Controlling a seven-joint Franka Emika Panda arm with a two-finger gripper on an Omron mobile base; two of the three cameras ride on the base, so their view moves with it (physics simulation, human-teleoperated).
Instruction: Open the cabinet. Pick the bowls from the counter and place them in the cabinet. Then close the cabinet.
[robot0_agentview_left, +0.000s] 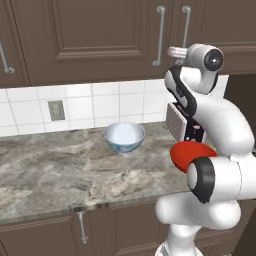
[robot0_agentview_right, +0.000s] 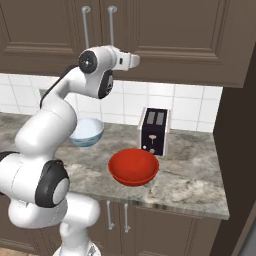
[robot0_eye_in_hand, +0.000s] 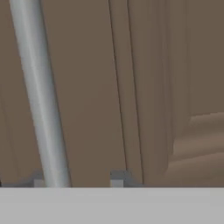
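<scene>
The cabinet (robot0_agentview_left: 100, 35) (robot0_agentview_right: 170, 35) hangs above the counter (robot0_agentview_left: 60, 170) (robot0_agentview_right: 190, 175) with both doors shut. My gripper (robot0_eye_in_hand: 78, 180) is raised to a door, and its hand (robot0_agentview_left: 171, 52) (robot0_agentview_right: 137, 60) points at the cabinet front. In the hand view a silver bar handle (robot0_eye_in_hand: 41, 96) runs down between the two fingertips (robot0_eye_in_hand: 117, 178), close to the left one, with a gap on the other side. The white bowl with a blue pattern (robot0_agentview_left: 124, 136) (robot0_agentview_right: 86, 131) stands upright near the backsplash. The red bowl (robot0_agentview_left: 187, 152) (robot0_agentview_right: 133, 166) sits nearer the front edge, partly behind my arm in the left base view.
A dark toaster (robot0_agentview_right: 154, 131) (robot0_agentview_left: 177, 122) stands behind the red bowl by the tiled wall. A wall outlet (robot0_agentview_left: 56, 110) is at the left. Low cabinets (robot0_agentview_left: 45, 235) run under the counter, and a tall dark panel (robot0_agentview_right: 240, 150) closes the right end.
</scene>
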